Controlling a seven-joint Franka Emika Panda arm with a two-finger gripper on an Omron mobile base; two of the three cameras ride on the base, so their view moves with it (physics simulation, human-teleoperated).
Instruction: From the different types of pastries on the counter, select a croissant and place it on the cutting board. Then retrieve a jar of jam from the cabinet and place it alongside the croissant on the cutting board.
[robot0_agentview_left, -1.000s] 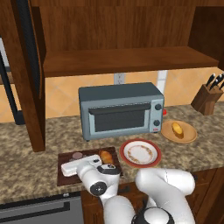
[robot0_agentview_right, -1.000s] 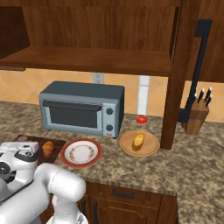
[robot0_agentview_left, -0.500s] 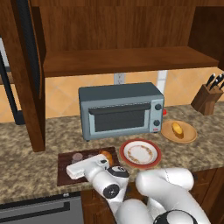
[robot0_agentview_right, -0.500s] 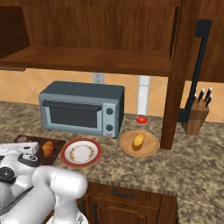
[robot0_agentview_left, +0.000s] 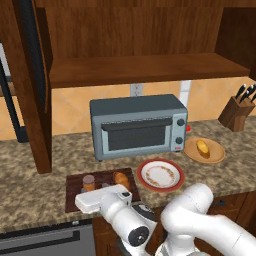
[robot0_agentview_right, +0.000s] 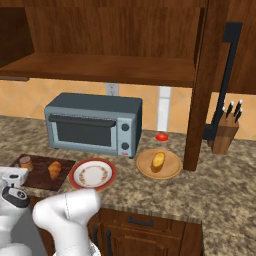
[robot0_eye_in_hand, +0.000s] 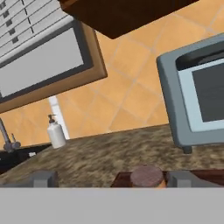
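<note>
Your jar of jam (robot0_agentview_left: 89, 183) stands upright on the cutting board (robot0_agentview_left: 76, 196), at about 9 o'clock from the croissant (robot0_agentview_left: 120, 179), near it but not touching. That layout matches what the task asks for, so you can judge both placements as done. The board itself lies on the worktop (robot0_agentview_left: 30, 200) at 7 o'clock from the toaster oven (robot0_agentview_left: 137, 125), with the red-rimmed plate (robot0_agentview_left: 160, 175) just beside it at 3 o'clock.

In the hand view, the end effector (robot0_eye_in_hand: 105, 178) has its two dark fingertips (robot0_eye_in_hand: 43, 178) spread wide, one to each side of the jar's lid (robot0_eye_in_hand: 147, 175), gripping nothing. That wide stance suits a release with clearance.

The jar is a small orange-brown cylinder with a greyish-brown lid. The croissant is golden-brown with tapered ends. The paler bun (robot0_agentview_right: 158, 159) sits apart on its own wooden dish (robot0_agentview_right: 170, 170).
</note>
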